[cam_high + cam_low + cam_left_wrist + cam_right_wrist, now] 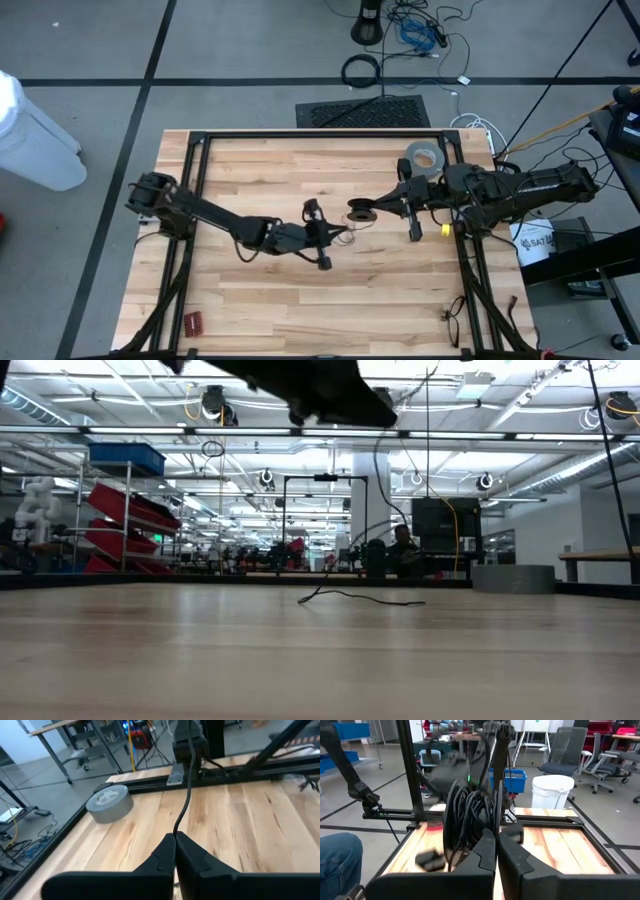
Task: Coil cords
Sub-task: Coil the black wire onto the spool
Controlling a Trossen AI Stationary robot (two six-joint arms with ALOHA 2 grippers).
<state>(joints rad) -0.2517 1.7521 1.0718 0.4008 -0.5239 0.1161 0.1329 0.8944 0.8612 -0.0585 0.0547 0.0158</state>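
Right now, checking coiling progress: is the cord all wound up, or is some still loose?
Partly coiled. The right pincer holds a black spool wound with cord, while the cord runs loose to the shut left pincer.

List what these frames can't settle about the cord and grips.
- High view: cord too thin to trace between left gripper and right gripper.
- Right wrist view: wound spool hides the pinch point; loop count unreadable.
- Low view: both grippers cut off by the top edge.
- Bluish-green spot: visible in the right wrist view, just above the coiled cord.

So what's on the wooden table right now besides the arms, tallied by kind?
Thin black cord, pinched by the shut left gripper, its spool held by the right: 1
Grey tape roll: 1
Small red block: 1
Black eyeglasses: 1
Total: 4
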